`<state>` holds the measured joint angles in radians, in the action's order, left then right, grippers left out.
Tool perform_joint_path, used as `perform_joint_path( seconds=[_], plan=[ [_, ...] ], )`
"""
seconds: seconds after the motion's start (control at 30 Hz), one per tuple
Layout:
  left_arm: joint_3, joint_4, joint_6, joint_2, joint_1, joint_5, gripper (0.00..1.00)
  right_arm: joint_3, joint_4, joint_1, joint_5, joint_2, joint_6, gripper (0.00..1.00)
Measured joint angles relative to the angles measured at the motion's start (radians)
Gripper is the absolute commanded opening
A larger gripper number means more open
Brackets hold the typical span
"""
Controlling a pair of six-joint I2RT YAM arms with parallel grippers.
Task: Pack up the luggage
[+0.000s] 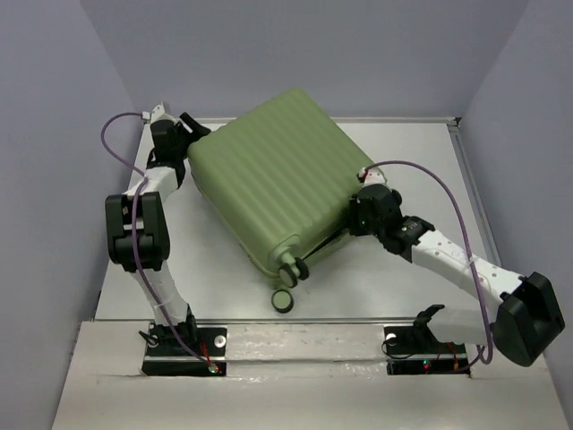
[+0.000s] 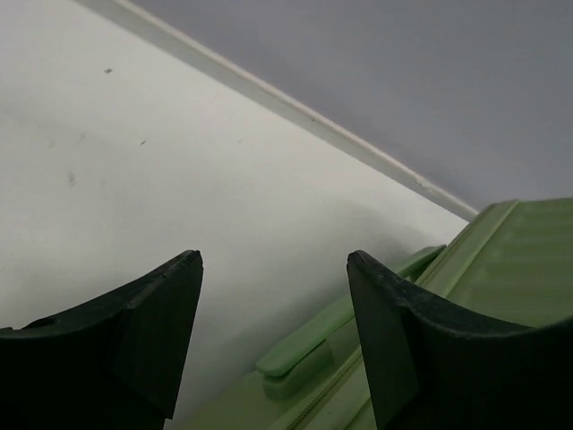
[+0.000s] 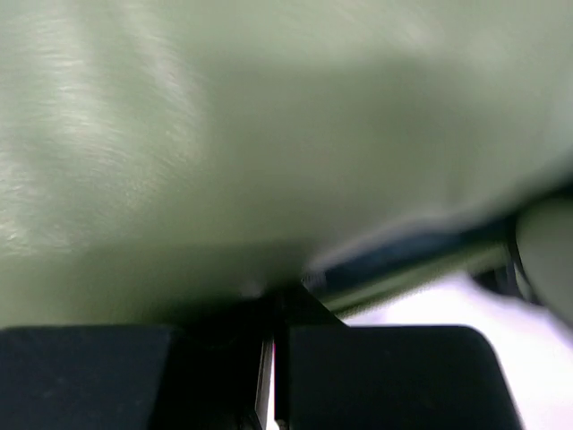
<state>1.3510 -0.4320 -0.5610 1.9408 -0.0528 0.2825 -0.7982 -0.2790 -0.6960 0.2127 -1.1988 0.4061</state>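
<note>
The luggage (image 1: pixel 273 179), a large light-green ribbed suitcase, lies flat and slanted on the white table with its lid down. Its black wheels (image 1: pixel 286 269) point toward the front edge. My left gripper (image 1: pixel 195 130) is open at the suitcase's far left corner. In the left wrist view its fingers (image 2: pixel 143 331) straddle bare table, with the green side handle (image 2: pixel 331 331) and shell (image 2: pixel 519 260) just below. My right gripper (image 1: pixel 356 210) is shut against the suitcase's right edge. In the right wrist view it (image 3: pixel 273 327) presses at the blurred green shell (image 3: pixel 269 134) above a dark seam (image 3: pixel 421 251).
The white table (image 1: pixel 394 269) has a raised rim (image 1: pixel 466 170) along its back and right sides, and grey walls close round it. One wheel (image 1: pixel 283 301) sticks out near the front edge. Purple cables loop from both arms.
</note>
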Motion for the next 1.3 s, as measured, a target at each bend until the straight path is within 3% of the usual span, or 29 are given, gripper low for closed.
perform_joint_path(
  seconds=[0.13, 0.37, 0.5, 0.6, 0.63, 0.67, 0.7, 0.83, 0.97, 1.03, 1.13, 1.2, 1.27, 1.3],
  plan=[
    [-0.242, 0.015, -0.025, -0.207, -0.002, -0.167, 0.73, -0.11, 0.006, 0.165, -0.025, -0.119, -0.008, 0.07],
    [-0.607, 0.163, -0.025, -0.641, 0.027, -0.381, 0.72, -0.606, 0.031, 0.369, -0.172, -0.58, -0.048, 0.07],
    [-0.747, 0.301, -0.003, -0.898, 0.151, -0.488, 0.71, -0.851, 0.051, 0.413, -0.261, -0.786, -0.058, 0.13],
    [-0.836, 0.427, -0.003, -1.06, 0.351, -0.521, 0.7, -0.991, 0.079, 0.431, -0.313, -0.89, -0.033, 0.23],
    [-0.854, 0.472, -0.011, -1.095, 0.419, -0.546, 0.7, -1.041, 0.076, 0.432, -0.343, -0.916, -0.027, 0.31],
    [-0.858, 0.49, -0.02, -1.11, 0.462, -0.562, 0.7, -1.121, 0.058, 0.432, -0.38, -0.959, -0.022, 0.37],
    [-0.863, 0.526, -0.024, -1.128, 0.503, -0.575, 0.7, -1.162, 0.056, 0.432, -0.401, -0.982, -0.014, 0.51],
    [-0.861, 0.629, -0.069, -1.156, 0.68, -0.612, 0.71, -1.277, 0.056, 0.431, -0.422, -1.028, -0.008, 0.8],
    [-0.797, 0.751, -0.055, -1.157, 0.803, -0.612, 0.79, -1.312, 0.051, 0.434, -0.387, -1.025, -0.01, 0.87],
    [-0.72, 0.781, -0.03, -1.146, 0.824, -0.62, 0.81, -1.315, 0.001, 0.412, -0.454, -0.991, -0.015, 0.92],
    [-0.586, 0.8, 0.002, -1.122, 0.828, -0.639, 0.84, -1.34, -0.053, 0.324, -0.497, -0.913, -0.066, 0.92],
    [-0.461, 0.775, 0.026, -1.107, 0.832, -0.663, 0.85, -1.388, -0.123, 0.267, -0.526, -0.865, -0.077, 0.87],
    [-0.357, 0.693, 0.042, -1.077, 0.812, -0.685, 0.85, -1.43, -0.164, 0.231, -0.542, -0.838, -0.089, 0.78],
    [-0.309, 0.65, 0.052, -1.062, 0.792, -0.688, 0.85, -1.448, -0.18, 0.218, -0.542, -0.823, -0.101, 0.62]
  ],
)
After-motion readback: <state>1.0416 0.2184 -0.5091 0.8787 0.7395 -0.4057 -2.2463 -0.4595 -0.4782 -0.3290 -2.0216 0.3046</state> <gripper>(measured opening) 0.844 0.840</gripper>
